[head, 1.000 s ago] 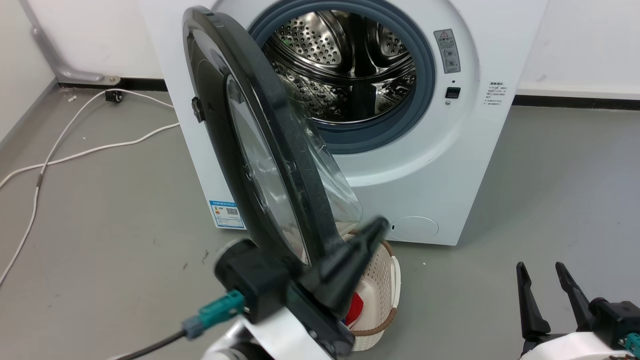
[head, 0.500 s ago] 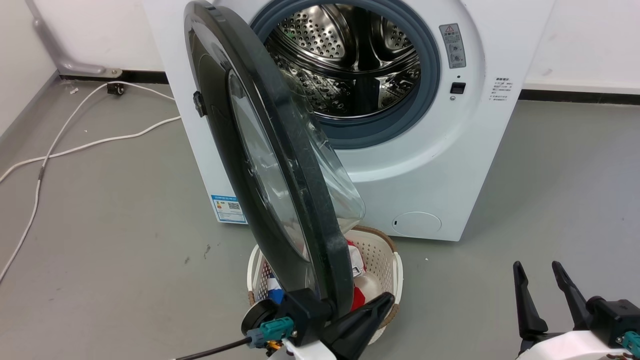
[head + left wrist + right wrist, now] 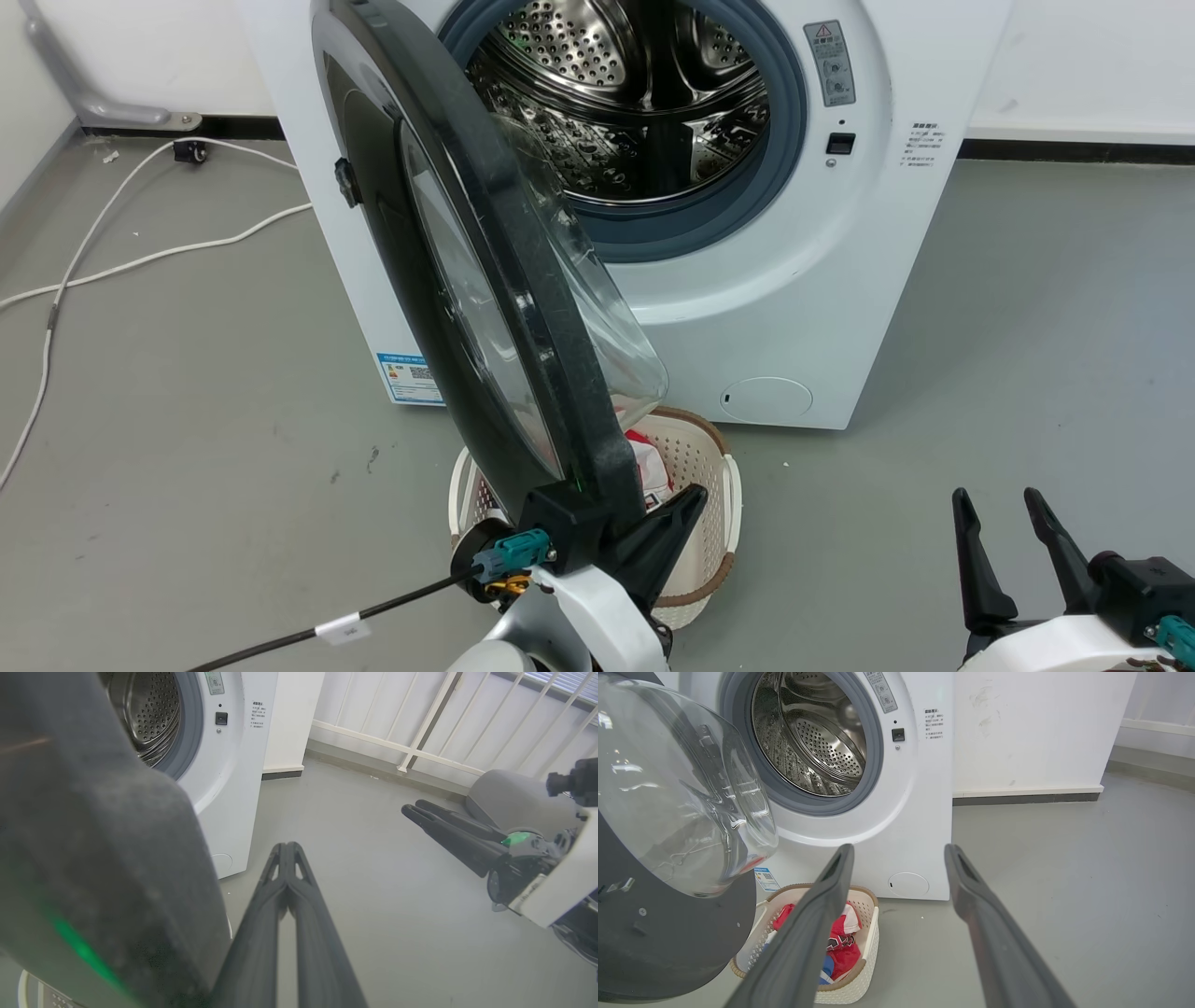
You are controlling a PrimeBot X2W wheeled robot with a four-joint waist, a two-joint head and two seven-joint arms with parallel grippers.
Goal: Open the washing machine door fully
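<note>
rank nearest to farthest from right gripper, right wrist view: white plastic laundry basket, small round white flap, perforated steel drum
1. white plastic laundry basket, on floor, lower left
2. small round white flap, low on washer front
3. perforated steel drum, inside

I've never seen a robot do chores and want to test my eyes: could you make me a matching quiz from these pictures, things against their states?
1. washing machine door
2. left claw
3. right claw
4. laundry basket

A. fingers pressed together
B. on the floor, red clothes inside
C. swung out from the drum
D. fingers spread apart

Pairs: 1-C, 2-A, 3-D, 4-B
</note>
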